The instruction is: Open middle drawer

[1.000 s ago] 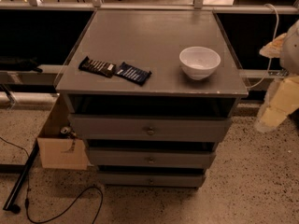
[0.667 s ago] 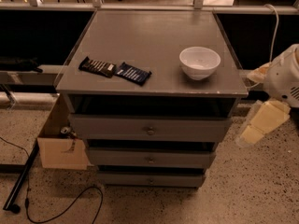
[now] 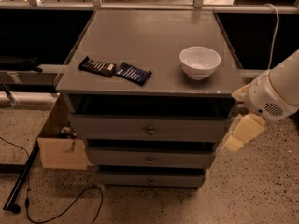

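The grey cabinet [image 3: 149,45] has three flat-fronted drawers stacked one above another, each with one small round knob. The middle drawer [image 3: 117,158] sits between the taller top drawer [image 3: 107,127] and the slimmer bottom drawer [image 3: 126,179]; its knob [image 3: 150,160] is at the centre of its front. A dark gap shows above each front. My gripper [image 3: 233,143], cream-coloured, hangs below the white arm [image 3: 275,94] just off the cabinet's right side, level with the top and middle drawers. It touches no knob.
A white bowl [image 3: 200,62] and two dark snack bars [image 3: 114,70] lie on the cabinet top. A cardboard box [image 3: 60,150] with a can stands at the cabinet's left. A black cable [image 3: 70,204] and a black pole [image 3: 21,181] lie on the speckled floor.
My arm and gripper have moved left and down, from at the right edge of the view to close beside the cabinet's right side. The drawers have not moved.
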Controlling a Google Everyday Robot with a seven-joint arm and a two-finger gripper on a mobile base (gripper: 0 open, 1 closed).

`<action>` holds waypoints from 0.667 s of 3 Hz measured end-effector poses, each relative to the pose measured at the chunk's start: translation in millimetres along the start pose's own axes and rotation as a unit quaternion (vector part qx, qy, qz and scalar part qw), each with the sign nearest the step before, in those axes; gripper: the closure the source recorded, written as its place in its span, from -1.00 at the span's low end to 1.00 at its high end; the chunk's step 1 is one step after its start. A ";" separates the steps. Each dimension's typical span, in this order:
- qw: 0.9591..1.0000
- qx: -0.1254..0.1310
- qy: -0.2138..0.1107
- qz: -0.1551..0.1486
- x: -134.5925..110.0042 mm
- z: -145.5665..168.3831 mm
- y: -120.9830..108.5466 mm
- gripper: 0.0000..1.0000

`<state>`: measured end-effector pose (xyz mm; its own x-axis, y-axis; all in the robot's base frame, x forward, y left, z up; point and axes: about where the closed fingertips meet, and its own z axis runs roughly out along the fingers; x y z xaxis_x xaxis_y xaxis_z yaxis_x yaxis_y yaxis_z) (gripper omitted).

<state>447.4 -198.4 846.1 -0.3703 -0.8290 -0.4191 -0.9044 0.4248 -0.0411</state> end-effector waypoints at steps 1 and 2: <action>1.000 -0.005 0.000 0.002 1.6 4.9 -0.9 -1.00; 0.998 0.017 -0.043 0.031 11.5 6.4 4.5 -1.00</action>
<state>440.4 -203.6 835.4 -0.4034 -0.7672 -0.4986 -0.8721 0.4873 -0.0441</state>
